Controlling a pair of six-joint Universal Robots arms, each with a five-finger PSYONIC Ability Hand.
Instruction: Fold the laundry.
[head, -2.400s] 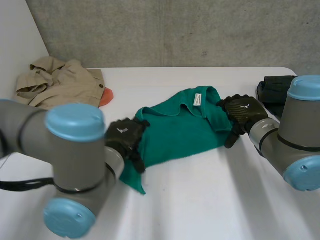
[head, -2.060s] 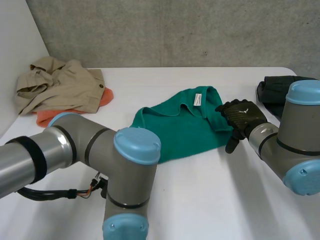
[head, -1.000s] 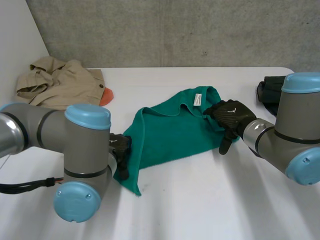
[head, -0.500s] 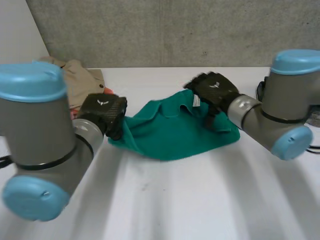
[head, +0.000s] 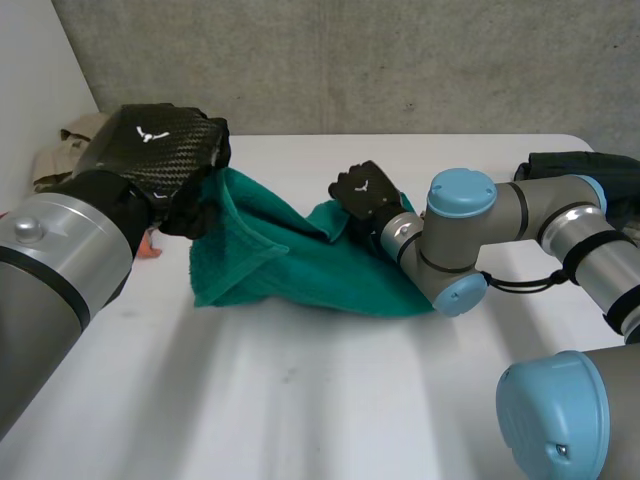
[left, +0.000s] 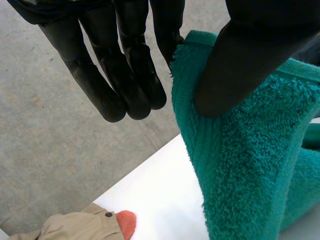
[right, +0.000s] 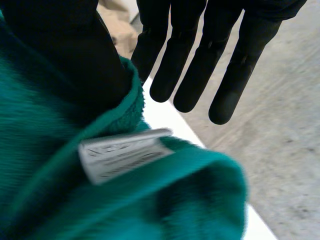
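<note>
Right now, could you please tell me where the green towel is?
In the head view the green towel is mid-table, its ends pinched by the left hand and the right hand.

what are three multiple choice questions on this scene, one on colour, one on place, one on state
1. What colour is the towel? A) red B) green C) white
2. Where is the beige garment? A) at the far left of the table B) under the towel C) on the floor
3. What is the left robot hand doing? A) lying open and flat B) curled shut on nothing C) pinching the towel

1 B, it is green in every view.
2 A, it lies behind the left robot hand at the table's left end.
3 C, in the left wrist view its thumb presses the towel's edge against a finger.
</note>
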